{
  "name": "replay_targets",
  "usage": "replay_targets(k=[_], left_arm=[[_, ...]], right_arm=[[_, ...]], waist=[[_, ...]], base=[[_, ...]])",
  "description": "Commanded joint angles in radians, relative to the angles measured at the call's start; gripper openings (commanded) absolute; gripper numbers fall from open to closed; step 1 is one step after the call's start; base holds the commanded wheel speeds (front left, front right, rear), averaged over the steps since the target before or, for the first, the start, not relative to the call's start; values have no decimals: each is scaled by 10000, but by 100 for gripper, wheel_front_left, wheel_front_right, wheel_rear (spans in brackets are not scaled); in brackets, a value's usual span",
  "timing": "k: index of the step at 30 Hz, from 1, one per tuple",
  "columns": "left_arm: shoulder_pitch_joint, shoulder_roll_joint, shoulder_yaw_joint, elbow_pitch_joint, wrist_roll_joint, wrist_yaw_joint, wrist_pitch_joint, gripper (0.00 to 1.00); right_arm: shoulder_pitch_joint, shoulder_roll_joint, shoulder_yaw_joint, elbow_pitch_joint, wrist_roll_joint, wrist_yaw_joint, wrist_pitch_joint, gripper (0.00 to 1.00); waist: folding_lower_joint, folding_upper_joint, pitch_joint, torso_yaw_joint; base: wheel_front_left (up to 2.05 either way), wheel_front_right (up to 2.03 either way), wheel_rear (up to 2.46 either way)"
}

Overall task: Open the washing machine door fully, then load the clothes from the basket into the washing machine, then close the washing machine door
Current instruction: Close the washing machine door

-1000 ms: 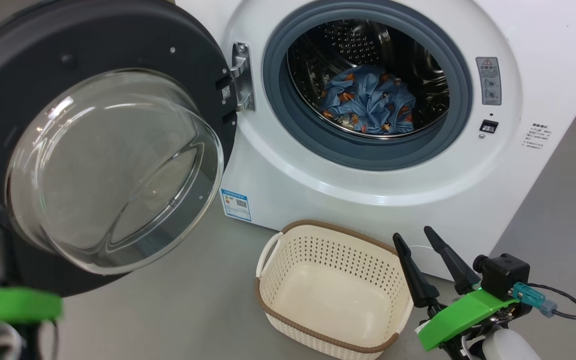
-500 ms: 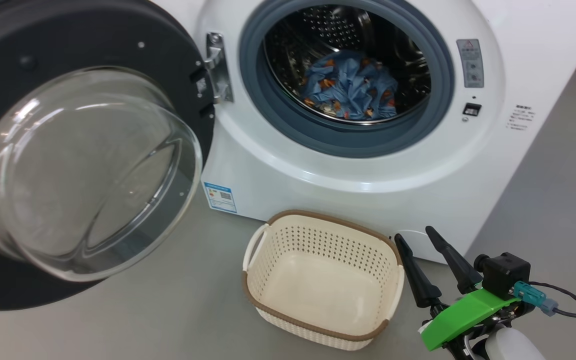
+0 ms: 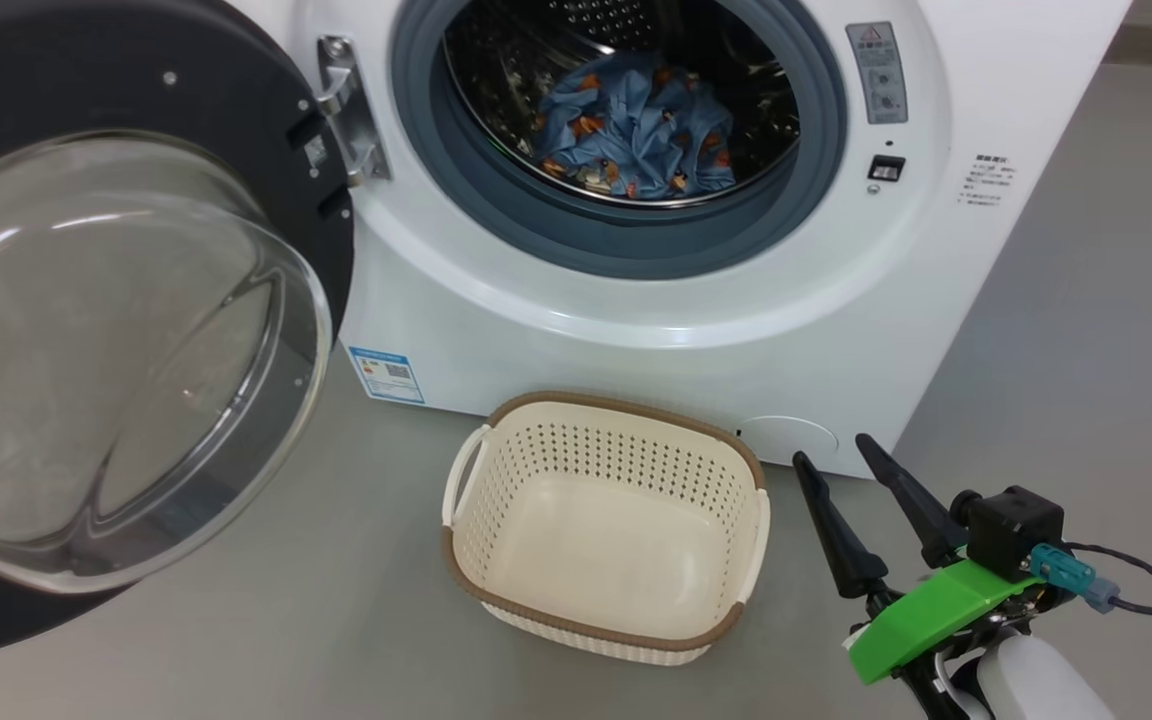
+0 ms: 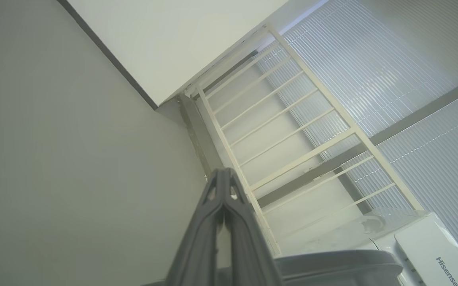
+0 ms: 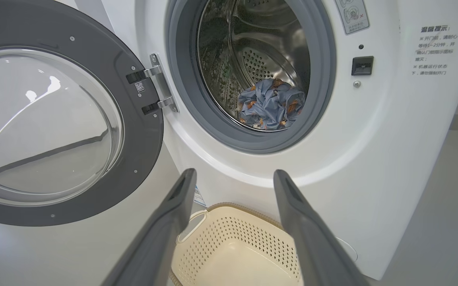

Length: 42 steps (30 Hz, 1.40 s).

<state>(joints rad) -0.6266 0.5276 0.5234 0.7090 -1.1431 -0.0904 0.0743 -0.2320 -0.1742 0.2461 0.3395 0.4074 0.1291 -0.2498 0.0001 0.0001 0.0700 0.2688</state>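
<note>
All clothes [image 3: 636, 130] are sitting in the drum [image 3: 496, 80], so right gripper's [image 3: 831, 448] hanging open empty, left gripper [image 4: 224, 171] pinched shut

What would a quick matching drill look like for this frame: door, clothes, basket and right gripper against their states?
Column A
1. washing machine door
2. clothes
3. basket
4. right gripper

Column B
a. empty, on the floor
b. swung open
c. inside the drum
d. open, holding nothing

Pairs: 1-b, 2-c, 3-a, 4-d
</note>
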Motion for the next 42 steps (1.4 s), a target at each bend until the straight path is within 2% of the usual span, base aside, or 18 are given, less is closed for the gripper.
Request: replay_targets(k=[1, 10, 15, 21, 31, 42], left_arm=[[-482, 915, 211, 324, -101, -179, 136, 0], [-763, 1451, 142, 2066, -383, -352, 626, 0], [-914, 1519, -119, 2504, -616, -393, 1363, 0], [-823, 1436, -616, 2162, -1023, -399, 2624, 0], [-48, 1460, -1387, 1449, -1785, -401, 5532, 0], [917, 1094, -1590, -2, -3058, -400, 8326, 0]], right_arm=[[-359, -77, 228, -224, -161, 16, -120, 100], [-426, -126, 250, -193, -172, 16, -120, 100], [-372, -91, 179, -185, -210, 16, -120, 100], [-388, -23, 197, -148, -214, 16, -120, 100], [-201, 56, 147, -86, -88, 16, -120, 100], [35, 146, 139, -95, 76, 16, -120, 100]], waist=[[-1, -1, 114, -124], [-1, -1, 160, -267], [-1, -1, 175, -221], [-1, -1, 109, -126], [-1, -1, -175, 5], [-1, -1, -609, 254]], base=[[0, 0, 0], [0, 0, 0], [0, 0, 0], [0, 0, 0], [0, 0, 0], [0, 0, 0]])
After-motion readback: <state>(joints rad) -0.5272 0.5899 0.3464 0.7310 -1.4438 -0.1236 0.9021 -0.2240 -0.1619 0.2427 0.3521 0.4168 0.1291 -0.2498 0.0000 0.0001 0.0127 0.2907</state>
